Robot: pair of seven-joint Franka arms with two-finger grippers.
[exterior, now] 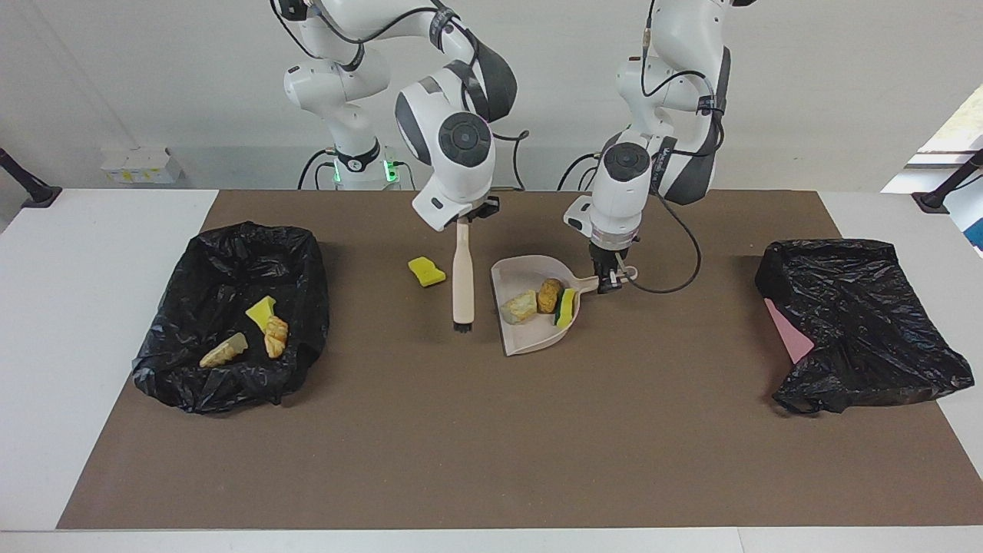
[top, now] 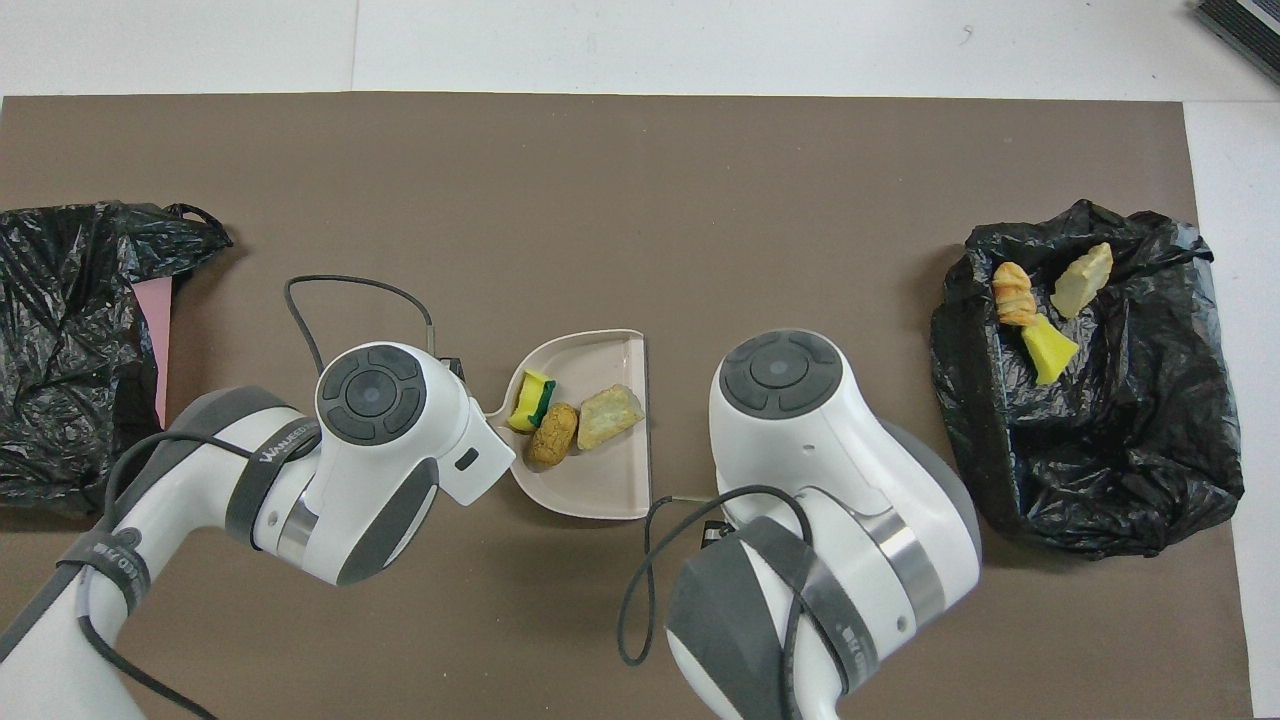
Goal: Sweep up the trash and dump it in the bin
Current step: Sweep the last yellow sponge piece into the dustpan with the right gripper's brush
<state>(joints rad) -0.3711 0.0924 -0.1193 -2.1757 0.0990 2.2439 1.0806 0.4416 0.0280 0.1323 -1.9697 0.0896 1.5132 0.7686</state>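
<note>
A beige dustpan (exterior: 532, 336) (top: 600, 480) holds three pieces of trash near its handle: a pale bread lump (exterior: 521, 306) (top: 609, 415), a brown lump (exterior: 549, 295) (top: 553, 433) and a yellow-green sponge chunk (exterior: 567, 307) (top: 533, 398). My left gripper (exterior: 609, 278) is shut on the dustpan's handle. My right gripper (exterior: 470, 215) is shut on the handle of a beige brush (exterior: 462, 269), which hangs bristles down beside the dustpan. A loose yellow sponge (exterior: 425, 271) lies on the mat beside the brush. The bin (exterior: 303, 292) (top: 1100, 480), lined with a black bag, holds three scraps.
A second black bag (exterior: 852, 322) (top: 70, 330) with a pink edge showing lies at the left arm's end of the table. A brown mat (exterior: 491, 445) covers the table's middle. In the overhead view my right arm hides the brush and the loose sponge.
</note>
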